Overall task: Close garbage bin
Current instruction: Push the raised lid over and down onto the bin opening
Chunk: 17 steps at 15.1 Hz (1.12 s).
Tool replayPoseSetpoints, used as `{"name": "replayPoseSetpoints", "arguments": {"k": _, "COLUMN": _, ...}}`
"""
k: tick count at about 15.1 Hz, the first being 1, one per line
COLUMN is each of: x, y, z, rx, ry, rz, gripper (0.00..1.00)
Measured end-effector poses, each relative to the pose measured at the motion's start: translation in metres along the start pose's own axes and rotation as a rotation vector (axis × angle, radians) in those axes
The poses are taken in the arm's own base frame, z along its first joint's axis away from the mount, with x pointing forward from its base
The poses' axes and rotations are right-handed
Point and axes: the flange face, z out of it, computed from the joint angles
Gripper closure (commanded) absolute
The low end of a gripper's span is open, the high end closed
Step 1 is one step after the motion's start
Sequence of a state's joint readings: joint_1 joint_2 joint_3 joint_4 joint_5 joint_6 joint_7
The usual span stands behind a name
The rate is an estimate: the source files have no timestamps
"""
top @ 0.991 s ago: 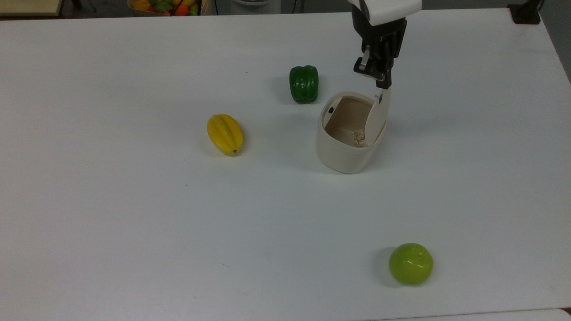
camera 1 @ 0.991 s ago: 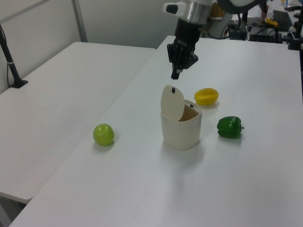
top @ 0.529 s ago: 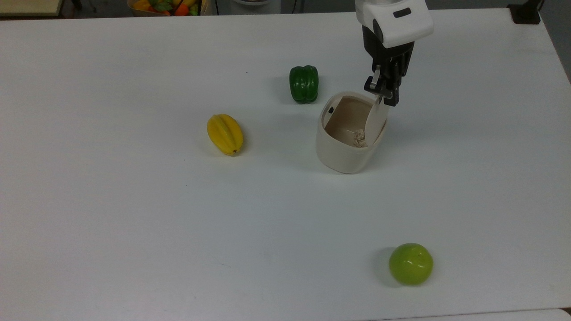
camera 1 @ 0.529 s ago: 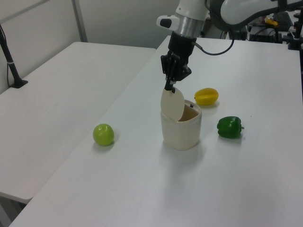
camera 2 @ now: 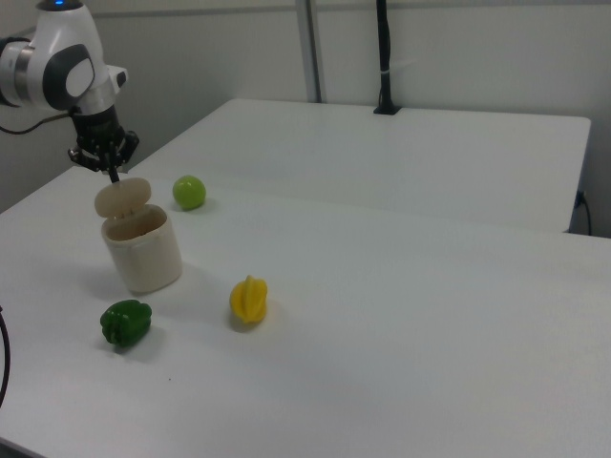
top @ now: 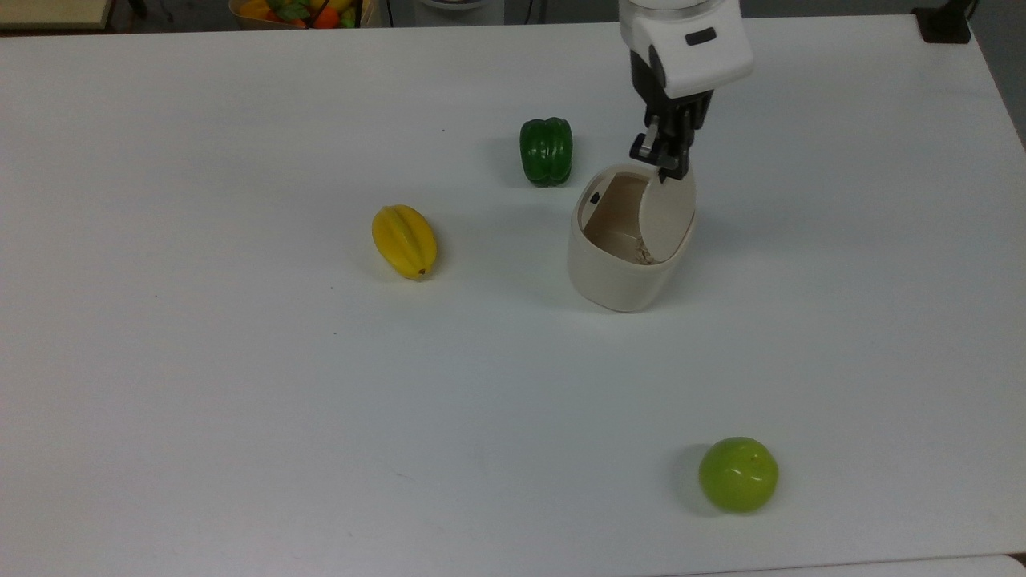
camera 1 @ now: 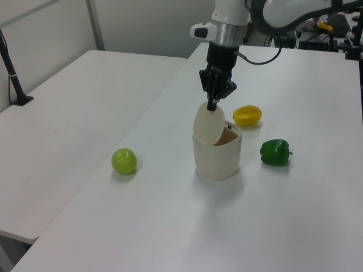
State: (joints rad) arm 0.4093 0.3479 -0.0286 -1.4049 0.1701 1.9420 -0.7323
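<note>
Top view first, working from the near edge back: a lime-green apple (top: 738, 474) sits by itself close to the front of the white table (top: 240, 401), well apart from everything else. Further in, roughly mid-table, there's a yellow starfruit (top: 405, 240) lying on its side, and off toward the top view's right of it stands the garbage bin (top: 613, 276), a cream rounded-square tub. Its lid (top: 667, 215) is only partly down, tilted over the opening, so you can see part of the tan inside and a bit of crumpled stuff at the bottom. There's a small dark button (top: 595, 197) on the rim corner at the top view's left. Just behind the bin and a bit to the top view's left is a green bell pepper (top: 546, 151), near it but not touching.

The gripper (top: 665, 164) comes down from the far side with its tip right on the lid's upper edge. Fingers look pressed together with nothing between them, just pushing on the lid.

Left view shows the same thing from the side: the gripper (camera 1: 212, 103) pointing straight down onto the top of the tilted lid (camera 1: 206, 123), with the apple (camera 1: 124, 161) off to the left of the bin, the pepper to its right and the starfruit (camera 1: 247, 115) beyond it.

Way at the back, past the table edge, there's a box of colourful fruit (top: 300, 11).
</note>
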Motion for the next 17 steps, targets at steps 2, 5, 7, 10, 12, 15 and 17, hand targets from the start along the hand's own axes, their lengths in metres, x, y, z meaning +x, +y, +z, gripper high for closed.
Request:
{"name": "replayPoseSetpoints", "arguments": {"k": 2, "x": -0.011, "y": 0.008, "z": -0.005, "rx": 0.012, "ry": -0.018, "rz": 0.008, "gripper": 1.0}}
{"name": "replayPoseSetpoints", "arguments": {"k": 5, "x": -0.029, "y": 0.023, "z": -0.002, "rx": 0.021, "ry": -0.036, "rz": 0.011, "gripper": 1.0}}
{"name": "replayPoseSetpoints", "arguments": {"k": 7, "x": -0.034, "y": 0.024, "z": 0.01, "rx": 0.036, "ry": -0.054, "rz": 0.007, "gripper": 1.0}}
{"name": "replayPoseSetpoints", "arguments": {"k": 10, "x": -0.037, "y": 0.022, "z": 0.028, "rx": 0.053, "ry": -0.085, "rz": 0.003, "gripper": 1.0}}
{"name": "replayPoseSetpoints", "arguments": {"k": 12, "x": -0.037, "y": 0.022, "z": 0.031, "rx": 0.053, "ry": -0.09, "rz": -0.003, "gripper": 1.0}}
{"name": "replayPoseSetpoints", "arguments": {"k": 15, "x": -0.038, "y": 0.022, "z": 0.033, "rx": 0.048, "ry": -0.101, "rz": -0.014, "gripper": 1.0}}
{"name": "replayPoseSetpoints", "arguments": {"k": 17, "x": -0.039, "y": 0.022, "z": 0.034, "rx": 0.044, "ry": -0.111, "rz": -0.019, "gripper": 1.0}}
